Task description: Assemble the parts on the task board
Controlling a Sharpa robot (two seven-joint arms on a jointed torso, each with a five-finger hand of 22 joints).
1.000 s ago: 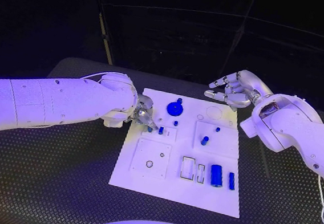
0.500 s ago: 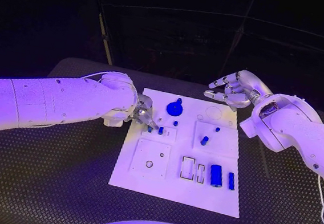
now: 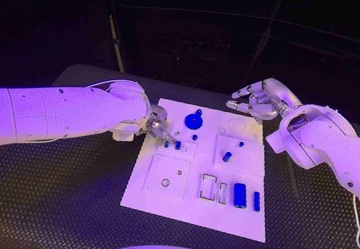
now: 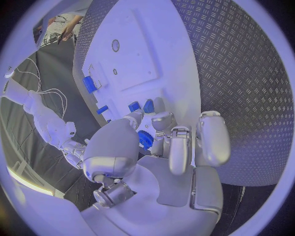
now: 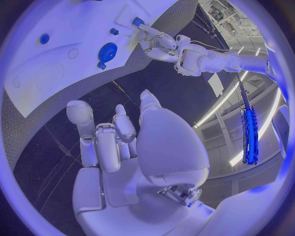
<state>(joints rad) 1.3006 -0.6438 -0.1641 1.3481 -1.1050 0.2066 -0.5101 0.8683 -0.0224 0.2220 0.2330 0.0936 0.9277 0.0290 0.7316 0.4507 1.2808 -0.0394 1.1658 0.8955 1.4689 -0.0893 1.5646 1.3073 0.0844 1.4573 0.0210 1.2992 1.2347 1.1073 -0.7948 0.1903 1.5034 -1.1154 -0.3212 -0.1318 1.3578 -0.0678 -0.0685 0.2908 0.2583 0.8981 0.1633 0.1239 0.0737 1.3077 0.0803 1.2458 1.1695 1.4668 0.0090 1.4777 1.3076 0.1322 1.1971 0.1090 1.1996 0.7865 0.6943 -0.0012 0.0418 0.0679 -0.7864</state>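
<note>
Blue peg (image 3: 178, 144) seems pinched by the left hand (image 3: 156, 127) to seat it in the task board (image 3: 186, 212); the right hand (image 3: 256, 101) hovers open-fingered, empty.

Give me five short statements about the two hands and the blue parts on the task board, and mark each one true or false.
1. The left hand is at the left edge of the task board, beside small blue pegs. True.
2. The right hand holds the blue gear. False: it hovers beyond the board's far edge, holding nothing.
3. A blue cylinder lies near the board's near right side. True.
4. The blue gear lies off the board. False: it is on the board.
5. The right hand's fingers are apart. True.
</note>
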